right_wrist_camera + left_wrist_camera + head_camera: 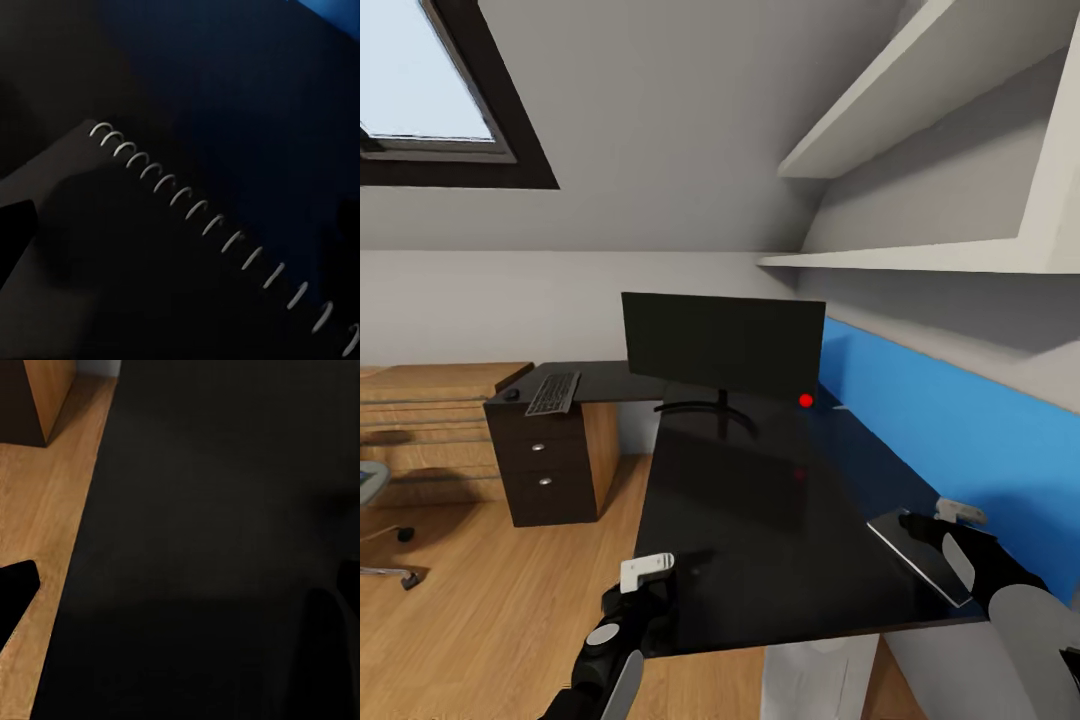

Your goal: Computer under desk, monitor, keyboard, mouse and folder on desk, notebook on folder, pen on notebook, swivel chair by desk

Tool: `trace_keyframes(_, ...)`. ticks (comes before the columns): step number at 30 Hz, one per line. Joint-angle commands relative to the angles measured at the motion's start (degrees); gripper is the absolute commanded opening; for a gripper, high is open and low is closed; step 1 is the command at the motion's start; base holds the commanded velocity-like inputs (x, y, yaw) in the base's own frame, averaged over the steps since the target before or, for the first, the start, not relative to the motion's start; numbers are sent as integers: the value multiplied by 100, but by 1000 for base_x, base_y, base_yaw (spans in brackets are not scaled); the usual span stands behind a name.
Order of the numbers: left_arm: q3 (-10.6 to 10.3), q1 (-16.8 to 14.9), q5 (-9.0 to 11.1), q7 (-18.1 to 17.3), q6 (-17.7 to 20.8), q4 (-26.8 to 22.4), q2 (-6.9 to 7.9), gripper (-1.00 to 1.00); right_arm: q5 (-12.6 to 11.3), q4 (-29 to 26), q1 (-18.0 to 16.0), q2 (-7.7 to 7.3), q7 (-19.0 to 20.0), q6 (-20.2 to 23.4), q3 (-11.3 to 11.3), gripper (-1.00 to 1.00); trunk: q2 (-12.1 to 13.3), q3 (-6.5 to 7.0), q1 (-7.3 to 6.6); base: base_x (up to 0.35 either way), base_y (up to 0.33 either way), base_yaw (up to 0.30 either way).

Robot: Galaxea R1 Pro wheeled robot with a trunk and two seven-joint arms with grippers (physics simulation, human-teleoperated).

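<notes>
The glossy black desk (760,500) carries the wide black monitor (722,345) at its corner. On the far left wing lie the keyboard (553,393) and the tiny black mouse (510,394) beside it. The light-grey notebook (918,553) rests at the desk's near right edge, and its spiral binding (217,221) shows close up in the right wrist view. My right gripper (935,518) hovers open just over the notebook, its fingers wide apart. Over the desk's near left edge my left gripper (643,578) is open and empty above the bare desk top (210,547).
The swivel chair (372,500) pokes in at the far left on the wooden floor (490,600). Behind it is a wooden drawer chest (430,420), beside the desk's black drawer unit (545,465). A blue back panel (960,420) and white shelves (920,255) bound the right side.
</notes>
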Motion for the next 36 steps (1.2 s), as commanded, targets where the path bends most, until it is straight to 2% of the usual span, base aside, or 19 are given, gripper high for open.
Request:
trace_keyframes(1, -11, -4, 59, 52, 13, -5, 3, 100, -24, 241, 1, 1, 5, 32, -10, 100, -3, -8, -1, -74, 60, 0)
trace_keyframes(22, -14, -4, 63, 52, 12, -4, -2, 100, -15, 234, 2, 1, 5, 32, -12, 100, -3, -8, -1, -11, 9, 0)
trace_keyframes(36, -23, -4, 56, 52, 15, 5, -2, 100, -14, 232, 0, -8, 5, 32, -12, 100, -3, -8, -1, -171, 142, 0)
